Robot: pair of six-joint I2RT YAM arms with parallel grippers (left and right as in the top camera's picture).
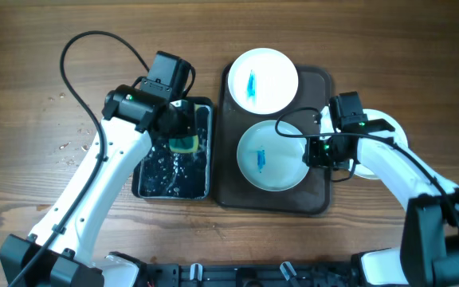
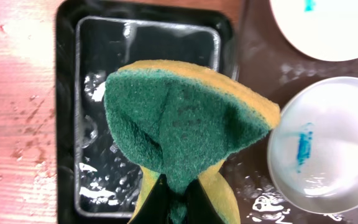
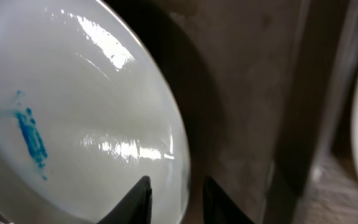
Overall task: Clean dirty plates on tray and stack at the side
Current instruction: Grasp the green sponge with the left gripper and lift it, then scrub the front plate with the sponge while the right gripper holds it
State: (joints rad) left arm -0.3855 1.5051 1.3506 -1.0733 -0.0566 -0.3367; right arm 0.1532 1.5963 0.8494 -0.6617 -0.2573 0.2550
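Two white plates lie on the dark brown tray. The far plate and the near plate each carry a blue smear. My right gripper sits at the near plate's right rim. In the right wrist view its fingers straddle the rim of that plate, narrowly apart, one inside and one outside. My left gripper hovers over the small black tray, shut on a green and yellow sponge that folds between the jaws.
A third white plate lies on the table right of the brown tray, mostly hidden under my right arm. The black tray holds water and droplets. Water spots mark the wood at the left.
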